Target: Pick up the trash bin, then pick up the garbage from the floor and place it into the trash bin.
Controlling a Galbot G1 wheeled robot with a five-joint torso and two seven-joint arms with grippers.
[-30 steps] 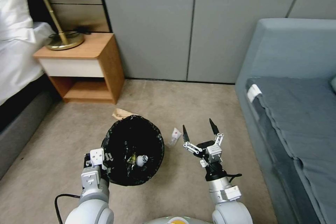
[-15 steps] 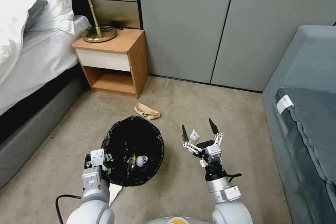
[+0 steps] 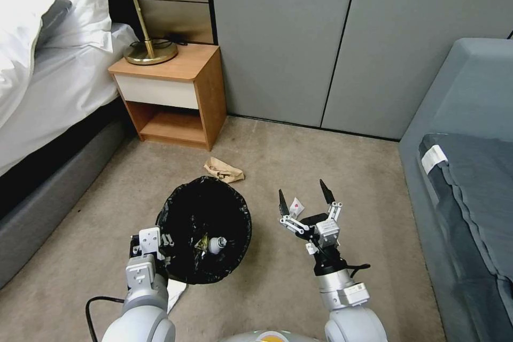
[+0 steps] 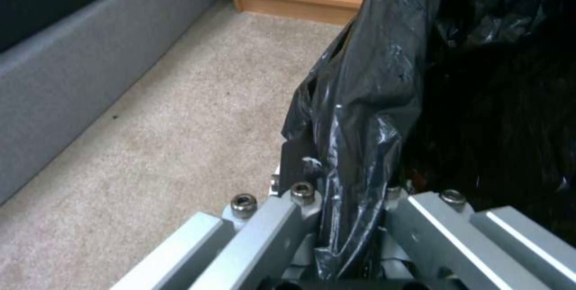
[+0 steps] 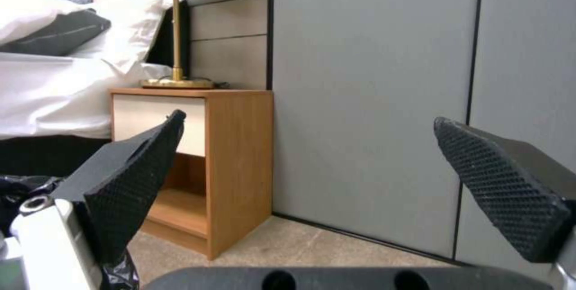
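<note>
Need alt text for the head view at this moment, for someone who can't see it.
The left hand grips the rim of the trash bin, which already holds a small bottle. The right hand is held open beside it. Crumpled brown paper and a small white wrapper lie on the carpet.

The trash bin (image 3: 203,227) hides its white wall under the black liner. The left claw (image 3: 160,256) has its fingertips buried in that liner. A white scrap (image 3: 175,293) lies half covered beneath the bin.

Head overlooks floor; wrists close; nightstand (image 3: 170,97) shared.
</note>
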